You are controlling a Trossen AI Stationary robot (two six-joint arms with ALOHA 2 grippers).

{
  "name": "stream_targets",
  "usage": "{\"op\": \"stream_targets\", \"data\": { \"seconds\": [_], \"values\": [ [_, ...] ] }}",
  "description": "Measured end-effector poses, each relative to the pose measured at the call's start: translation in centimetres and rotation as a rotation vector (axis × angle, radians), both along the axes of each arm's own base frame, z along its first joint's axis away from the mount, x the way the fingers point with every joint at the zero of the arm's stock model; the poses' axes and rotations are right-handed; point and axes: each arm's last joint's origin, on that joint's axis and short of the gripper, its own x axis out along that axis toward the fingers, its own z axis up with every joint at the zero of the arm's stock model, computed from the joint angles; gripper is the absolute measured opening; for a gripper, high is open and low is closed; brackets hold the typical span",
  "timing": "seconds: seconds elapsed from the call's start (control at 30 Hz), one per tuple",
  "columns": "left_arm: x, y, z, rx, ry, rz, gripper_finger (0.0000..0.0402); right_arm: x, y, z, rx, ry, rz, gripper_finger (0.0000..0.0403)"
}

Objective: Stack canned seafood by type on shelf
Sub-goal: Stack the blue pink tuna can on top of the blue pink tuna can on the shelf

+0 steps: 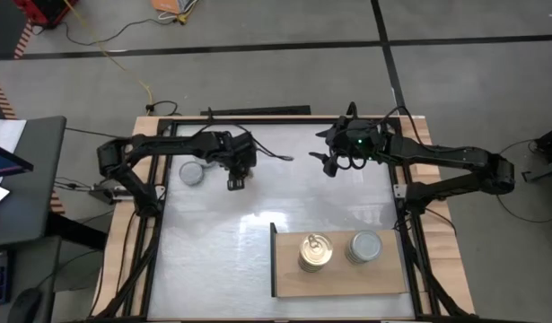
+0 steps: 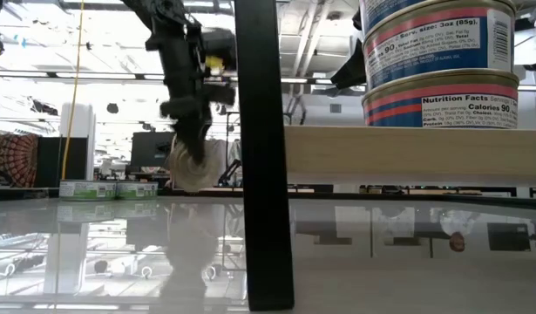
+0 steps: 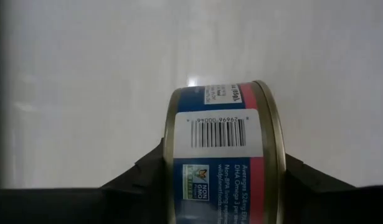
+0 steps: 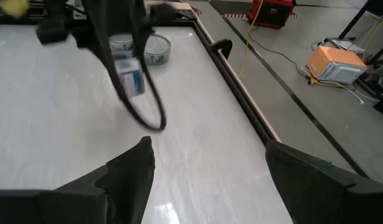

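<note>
My left gripper (image 1: 235,179) is over the table's left half, shut on a blue and pink tin of canned seafood (image 3: 223,155) that hangs above the tabletop (image 2: 193,164). My right gripper (image 1: 330,165) hovers over the far middle of the table, open (image 4: 207,180) and with nothing between its fingers. On the shelf (image 1: 293,280), a light wooden board at the near right, stand a gold-lidded stack (image 1: 316,251) and a silver-lidded stack (image 1: 366,247). A loose silver-lidded tin (image 1: 193,172) rests flat on the table left of my left gripper. My left gripper pinches the tin between its two fingers, one finger (image 3: 144,180) against each flat end (image 3: 171,155). The fingers slant steeply down from above. The tin stands on edge, its labelled side wall toward the wrist camera, lifted clear of the table.
Two low tins (image 4: 157,50) lie on the table beyond the left arm, also seen in the low view (image 2: 106,188). The shelf is raised on a dark upright (image 2: 263,157). Dark frame rails (image 1: 150,242) run along the table's sides. A loose cable (image 4: 147,112) hangs from the left arm.
</note>
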Motion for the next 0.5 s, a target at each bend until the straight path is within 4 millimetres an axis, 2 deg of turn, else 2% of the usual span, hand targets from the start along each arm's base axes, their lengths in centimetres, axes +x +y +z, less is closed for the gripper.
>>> {"op": "stream_targets", "data": {
  "seconds": [0.13,0.33,0.5],
  "values": [
    [0.0,-0.6,3.8,0.1,-0.172,0.0,0.0175,0.1,0.0,0.1,-0.004,-0.007,0.036,0.0331],
    [-0.2,-1.2,10.0,0.204,-0.62,-0.067,0.0175,0.8,0.5,1.2,-0.01,-0.149,0.16,0.0331],
    [0.5,-2.2,12.5,0.224,-0.865,-0.205,0.0175,1.4,1.9,2.0,-0.03,-0.229,0.241,0.0331]
  ]
}}
